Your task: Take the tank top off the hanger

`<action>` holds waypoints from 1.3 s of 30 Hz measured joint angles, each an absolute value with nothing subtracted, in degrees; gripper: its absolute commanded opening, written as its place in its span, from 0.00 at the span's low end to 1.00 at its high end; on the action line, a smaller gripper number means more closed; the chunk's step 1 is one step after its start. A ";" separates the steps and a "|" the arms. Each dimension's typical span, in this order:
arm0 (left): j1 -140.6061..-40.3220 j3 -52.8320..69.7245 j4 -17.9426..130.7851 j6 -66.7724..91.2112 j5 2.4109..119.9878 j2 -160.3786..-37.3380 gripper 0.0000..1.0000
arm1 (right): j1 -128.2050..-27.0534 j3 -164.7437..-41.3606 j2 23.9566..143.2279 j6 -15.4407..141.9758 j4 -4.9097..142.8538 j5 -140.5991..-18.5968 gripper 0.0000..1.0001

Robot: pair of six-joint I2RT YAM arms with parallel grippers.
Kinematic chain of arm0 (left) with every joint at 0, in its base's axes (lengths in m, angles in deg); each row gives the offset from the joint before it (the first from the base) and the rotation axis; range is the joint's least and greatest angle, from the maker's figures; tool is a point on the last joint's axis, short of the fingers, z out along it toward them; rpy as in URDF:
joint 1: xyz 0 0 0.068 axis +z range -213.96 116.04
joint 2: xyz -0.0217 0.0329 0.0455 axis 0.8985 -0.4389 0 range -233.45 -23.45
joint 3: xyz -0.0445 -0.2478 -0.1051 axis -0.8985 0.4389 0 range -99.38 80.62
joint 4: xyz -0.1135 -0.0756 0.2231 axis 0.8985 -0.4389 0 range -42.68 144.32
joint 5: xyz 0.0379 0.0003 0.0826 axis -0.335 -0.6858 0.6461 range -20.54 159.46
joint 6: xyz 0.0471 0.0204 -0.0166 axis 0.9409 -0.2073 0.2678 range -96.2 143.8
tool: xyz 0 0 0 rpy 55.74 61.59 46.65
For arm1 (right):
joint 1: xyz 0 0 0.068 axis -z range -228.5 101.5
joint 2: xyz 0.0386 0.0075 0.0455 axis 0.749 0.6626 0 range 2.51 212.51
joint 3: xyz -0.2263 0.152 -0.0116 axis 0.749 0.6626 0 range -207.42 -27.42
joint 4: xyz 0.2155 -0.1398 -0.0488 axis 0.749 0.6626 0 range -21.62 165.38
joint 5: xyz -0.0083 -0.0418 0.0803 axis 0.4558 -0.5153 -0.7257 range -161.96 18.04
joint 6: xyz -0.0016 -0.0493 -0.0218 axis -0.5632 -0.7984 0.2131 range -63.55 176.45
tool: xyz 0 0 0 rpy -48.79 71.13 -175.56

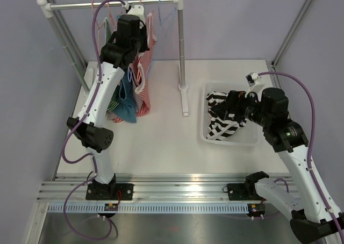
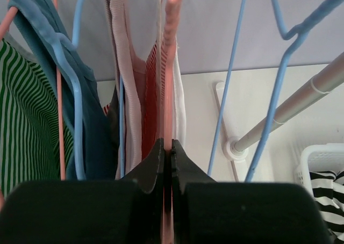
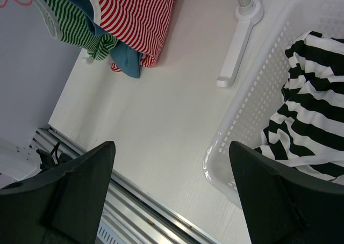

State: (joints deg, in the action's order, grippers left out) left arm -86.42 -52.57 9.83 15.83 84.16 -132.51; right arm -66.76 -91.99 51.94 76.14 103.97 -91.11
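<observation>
A red-and-white striped tank top (image 1: 144, 88) hangs on a pink hanger (image 2: 169, 66) from the rail (image 1: 107, 5). My left gripper (image 2: 167, 147) is up at the rail and shut on the pink hanger, with the red striped top's fabric (image 2: 150, 109) just beyond the fingertips. In the top view the left gripper (image 1: 135, 18) sits among the hanging garments. My right gripper (image 3: 172, 152) is open and empty, above the left rim of the white basket (image 3: 236, 131); it also shows in the top view (image 1: 228, 109). The red striped top shows far off in the right wrist view (image 3: 137, 13).
A green striped top (image 2: 21, 120) and a blue top (image 2: 91, 109) hang left of the pink hanger. Empty blue hangers (image 2: 279, 72) hang to its right. The rack's post (image 1: 181, 45) and foot (image 1: 185, 101) stand mid-table. A black-and-white striped garment (image 1: 221, 120) lies in the basket.
</observation>
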 measured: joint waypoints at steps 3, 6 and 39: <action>-86.42 -52.68 9.85 14.89 83.77 -132.46 0.00 | -66.76 -91.99 51.85 76.22 104.01 -91.14 0.94; -86.47 -52.81 9.85 14.00 83.33 -132.09 0.00 | -66.76 -92.02 51.44 76.22 104.25 -91.16 0.94; -94.79 -5.75 14.00 -0.04 73.45 -74.56 0.00 | -66.76 -93.57 50.24 77.14 103.34 -97.98 0.99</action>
State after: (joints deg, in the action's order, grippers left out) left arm -94.79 -5.75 14.00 -0.04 73.45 -74.56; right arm -66.76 -93.57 50.24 77.14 103.34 -97.98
